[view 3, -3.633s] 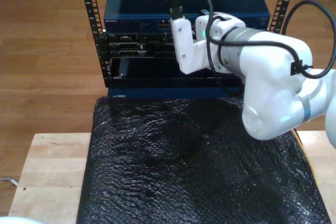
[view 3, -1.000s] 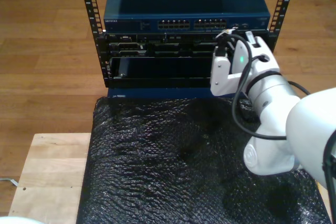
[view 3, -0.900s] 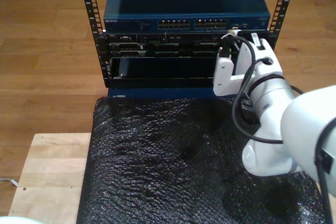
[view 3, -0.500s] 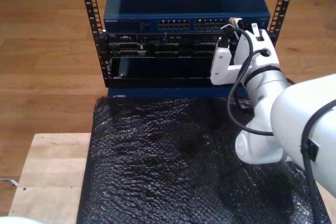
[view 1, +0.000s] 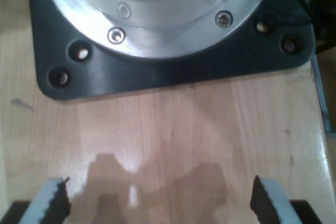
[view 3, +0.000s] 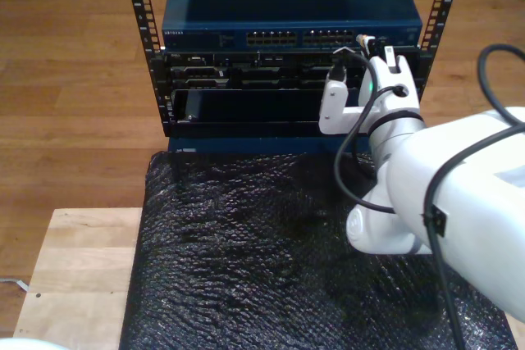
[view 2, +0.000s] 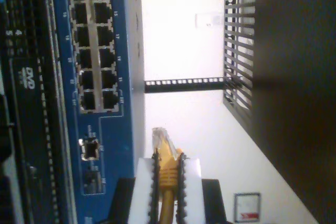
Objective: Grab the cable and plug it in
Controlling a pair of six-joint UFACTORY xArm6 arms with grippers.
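Note:
In the second wrist view my second gripper [view 2: 168,165] is shut on the yellow-orange cable [view 2: 166,203]. The cable's clear plug [view 2: 159,139] sticks out past the fingertips. The plug hangs just in front of the blue switch [view 2: 128,51], beyond the end of its port block [view 2: 94,40], and is in no port. In the exterior view the same gripper [view 3: 371,43] is at the switch's front, at that view's right end, with the plug [view 3: 362,39] at its tip. My first gripper [view 1: 160,203] is open over bare wood, with nothing between its fingers.
The switch [view 3: 287,2] sits on top of a black rack [view 3: 139,30], above darker units. A black bubble-wrap mat [view 3: 246,252] covers the wooden table [view 3: 74,260] in front. In the first wrist view a black base plate [view 1: 173,72] with a metal flange lies just ahead.
The second arm has swung from the middle of the rack front to the exterior view's right. It then rose and edged left, which brought the plug up to the switch's port row.

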